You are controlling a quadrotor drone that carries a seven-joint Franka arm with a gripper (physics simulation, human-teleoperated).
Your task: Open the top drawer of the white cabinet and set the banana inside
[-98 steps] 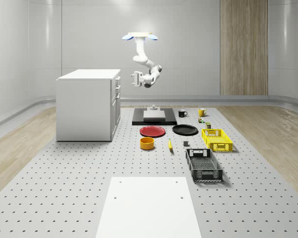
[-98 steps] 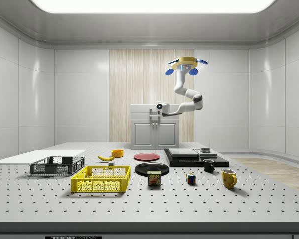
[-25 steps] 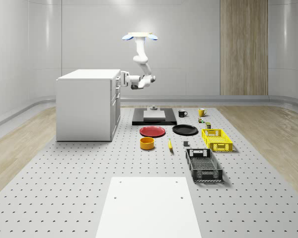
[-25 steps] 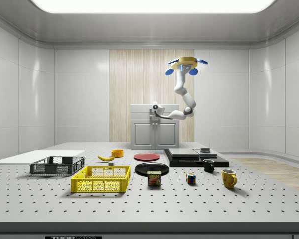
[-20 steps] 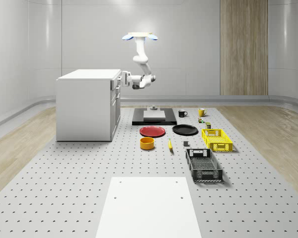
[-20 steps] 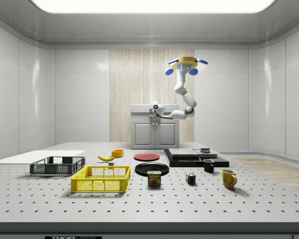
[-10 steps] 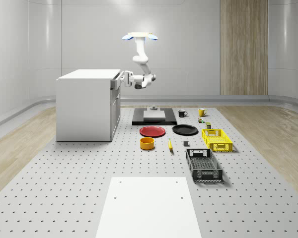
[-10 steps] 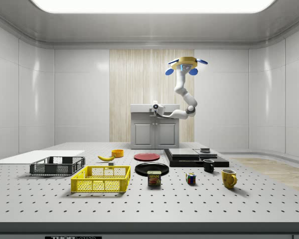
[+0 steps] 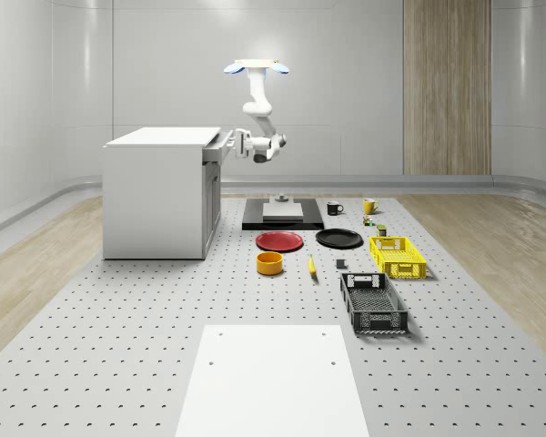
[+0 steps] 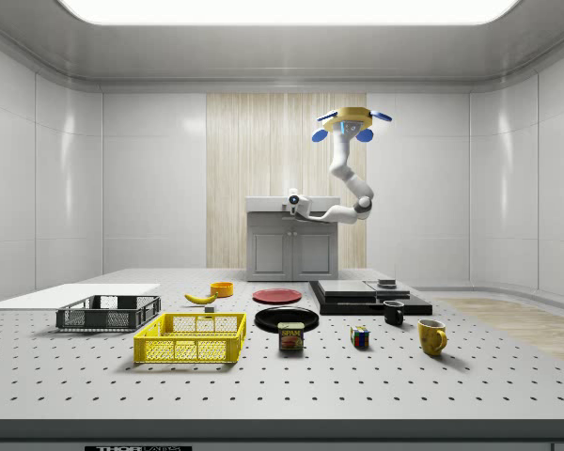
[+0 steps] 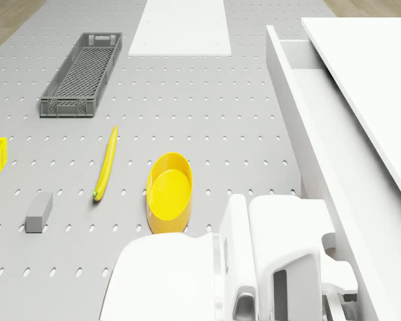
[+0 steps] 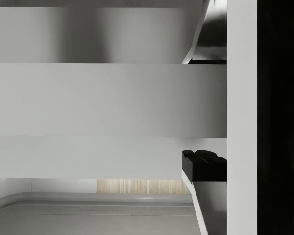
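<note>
Hovering at upper centre of the whole-scene view, the drone (image 9: 256, 66) is drawing the white cabinet (image 9: 155, 193)'s top drawer (image 9: 215, 151) further out than a second ago, its pincer (image 9: 234, 142) clenched on the handle, while the banana (image 9: 311, 266) is lying mid-bench, waiting.

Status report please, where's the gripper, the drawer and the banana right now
Drone hovering beside white cabinet. Gripper at top drawer front, drawer partly pulled out. Banana on table beside yellow bowl, untouched.
</note>
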